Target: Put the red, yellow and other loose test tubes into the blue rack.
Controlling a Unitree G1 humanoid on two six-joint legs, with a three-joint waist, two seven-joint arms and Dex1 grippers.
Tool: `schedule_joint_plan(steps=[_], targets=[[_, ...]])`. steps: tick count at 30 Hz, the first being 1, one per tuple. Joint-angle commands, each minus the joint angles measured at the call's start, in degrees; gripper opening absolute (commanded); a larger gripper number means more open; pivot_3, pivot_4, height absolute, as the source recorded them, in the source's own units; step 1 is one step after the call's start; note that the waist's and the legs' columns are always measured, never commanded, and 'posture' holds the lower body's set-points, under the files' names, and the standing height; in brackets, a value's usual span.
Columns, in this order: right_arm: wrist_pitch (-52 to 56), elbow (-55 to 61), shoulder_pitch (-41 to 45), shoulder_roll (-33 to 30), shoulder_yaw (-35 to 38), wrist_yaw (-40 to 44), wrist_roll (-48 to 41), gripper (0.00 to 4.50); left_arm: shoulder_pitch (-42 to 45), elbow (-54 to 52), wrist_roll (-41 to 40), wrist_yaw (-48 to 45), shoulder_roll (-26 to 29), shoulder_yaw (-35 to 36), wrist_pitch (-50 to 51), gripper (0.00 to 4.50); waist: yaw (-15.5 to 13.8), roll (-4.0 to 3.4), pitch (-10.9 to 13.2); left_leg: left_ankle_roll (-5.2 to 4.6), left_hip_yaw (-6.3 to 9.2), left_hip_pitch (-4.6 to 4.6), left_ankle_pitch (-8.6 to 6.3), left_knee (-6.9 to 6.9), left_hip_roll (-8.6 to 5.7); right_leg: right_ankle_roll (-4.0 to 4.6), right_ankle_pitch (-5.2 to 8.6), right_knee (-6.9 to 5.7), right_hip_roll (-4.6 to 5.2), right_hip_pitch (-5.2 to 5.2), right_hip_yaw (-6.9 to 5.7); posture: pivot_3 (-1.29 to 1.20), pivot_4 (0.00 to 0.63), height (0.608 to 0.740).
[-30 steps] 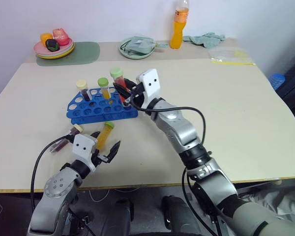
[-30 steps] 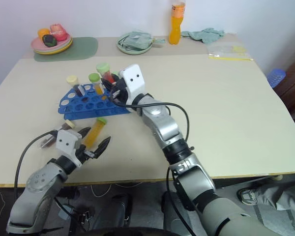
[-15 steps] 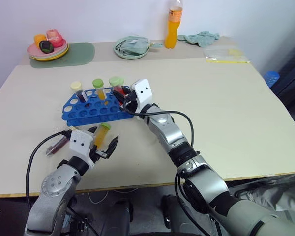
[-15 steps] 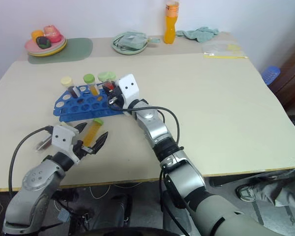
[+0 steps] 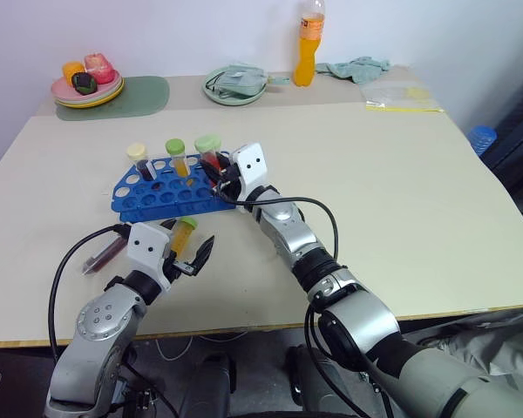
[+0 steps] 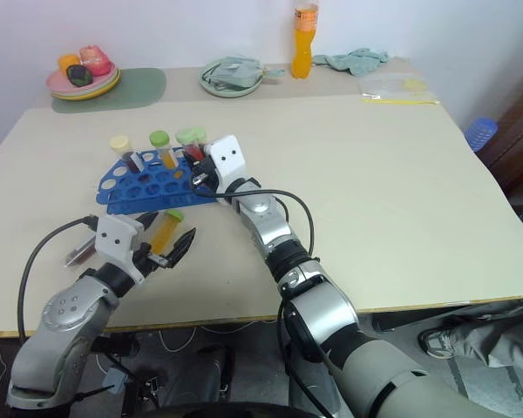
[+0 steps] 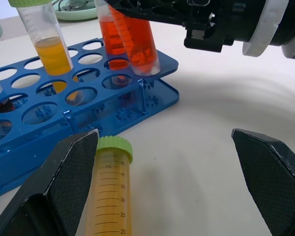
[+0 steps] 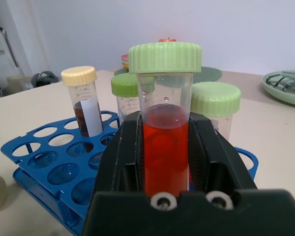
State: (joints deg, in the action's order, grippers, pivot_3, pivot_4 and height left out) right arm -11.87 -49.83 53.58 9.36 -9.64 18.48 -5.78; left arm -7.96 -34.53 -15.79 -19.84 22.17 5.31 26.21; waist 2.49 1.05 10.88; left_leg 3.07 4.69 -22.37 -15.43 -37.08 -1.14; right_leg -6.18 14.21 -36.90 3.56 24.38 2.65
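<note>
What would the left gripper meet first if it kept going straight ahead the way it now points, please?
Probably the loose yellow tube lying between the open left gripper fingers, then the blue rack beyond; depth is uncertain.

Tabletop (image 5: 401, 200): pale beige, matte, rectangular, with a darker strip of surface along its far edge. Wall (image 5: 157, 35): plain white, directly behind the far edge, evenly lit. Green mat (image 5: 148, 91): rounded, at the far left corner, carrying a stack of plates (image 5: 87, 90) with coloured items on top. Round green plate (image 5: 235, 90): far edge, near the middle, holding a grey-green crumpled item. Orange drink bottle (image 5: 309, 48): upright at the far edge, just beside that plate. Teal cloth (image 5: 359, 67): bunched at the far edge. Clear plastic bag (image 5: 401, 96): flat near the far right corner. Blue round object (image 5: 481, 138): on the floor, beyond the right edge.
</note>
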Motion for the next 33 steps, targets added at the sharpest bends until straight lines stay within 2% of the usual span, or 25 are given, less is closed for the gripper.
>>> schedule_joint_plan(steps=[1, 9, 14, 18, 20, 21, 26, 33], targets=[[-0.4, -0.7, 0.9, 3.1, 1.3, 0.9, -0.4, 0.73, 0.2, -1.3, -0.7, -0.2, -0.2, 0.5, -0.5, 4.5, 0.0, 0.0, 0.0, 0.0, 0.0, 0.0, 0.0, 0.0, 0.0, 0.0, 0.0, -0.01, 0.0, 0.0, 0.0, 0.0, 0.15, 0.74], [-2.0, 7.4, -2.0, 2.0, 0.8, 2.9, -0.1, 4.48, 0.1, -2.6, -0.3, 1.5, 0.3, 1.7, 2.4, 4.5, 0.1, -0.01, 0.0, 0.0, 0.0, 0.01, 0.0, 0.01, 0.0, 0.01, 0.01, -0.06, -0.01, 0.06, 0.02, 0.0, 0.15, 0.74], [4.7, 22.0, -6.5, -3.0, -0.3, 5.7, -0.2, 4.48, 6.7, -8.3, -3.8, 4.7, 5.0, 5.6, 22.7, 4.5, -0.1, 0.01, 0.0, 0.0, 0.07, -0.02, 0.0, -0.02, 0.0, 0.0, 0.02, -0.11, -0.01, 0.06, -0.01, 0.0, 0.15, 0.74], [14.5, 35.2, -11.2, -10.8, -1.8, 14.1, -2.1, 4.48, 17.5, -10.8, -3.1, 6.3, 14.5, 4.1, 47.1, 4.5, 0.0, 0.01, 0.0, 0.01, 0.12, -0.03, 0.01, -0.05, -0.04, -0.02, 0.02, -0.14, -0.02, 0.02, -0.04, 0.0, 0.15, 0.74], [17.7, 40.3, -13.0, -15.2, -2.8, 18.8, -2.8, 4.48, 24.7, -9.2, -4.9, 5.4, 14.7, 5.8, 59.5, 4.5, -0.1, 0.01, 0.0, 0.0, 0.09, 0.01, 0.01, -0.04, -0.07, -0.03, 0.03, -0.14, -0.01, 0.0, 0.0, 0.0, 0.15, 0.74], [19.0, 42.7, -13.9, -17.4, -3.3, 21.3, -3.3, 4.48, 27.1, -7.3, -7.5, 3.7, 16.5, 5.7, 63.4, 4.5, 0.1, 0.03, 0.0, 0.0, 0.1, 0.0, 0.01, -0.05, -0.07, -0.04, 0.04, -0.14, -0.03, 0.0, -0.02, 0.0, 0.15, 0.74], [23.2, 50.8, -17.6, -24.2, -4.3, 30.1, -6.9, 4.48, 34.4, 5.9, -23.8, 1.9, 24.6, 2.8, 66.3, 4.5, 1.4, 0.02, 0.0, 0.01, 0.13, 0.07, 0.01, 0.06, 0.05, 0.07, 0.14, -0.2, -0.16, 0.05, 0.0, 0.0, 0.15, 0.74], [25.6, 56.0, -21.4, -25.1, -6.3, 32.2, -7.6, 4.48, 47.6, 24.5, -41.0, 14.1, 30.2, -11.0, 66.3, 4.5, 1.0, 0.05, 0.0, 0.03, 0.21, 0.05, 0.01, 0.03, 0.01, 0.07, 0.14, -0.2, -0.03, 0.07, 0.01, 0.0, 0.15, 0.74]])
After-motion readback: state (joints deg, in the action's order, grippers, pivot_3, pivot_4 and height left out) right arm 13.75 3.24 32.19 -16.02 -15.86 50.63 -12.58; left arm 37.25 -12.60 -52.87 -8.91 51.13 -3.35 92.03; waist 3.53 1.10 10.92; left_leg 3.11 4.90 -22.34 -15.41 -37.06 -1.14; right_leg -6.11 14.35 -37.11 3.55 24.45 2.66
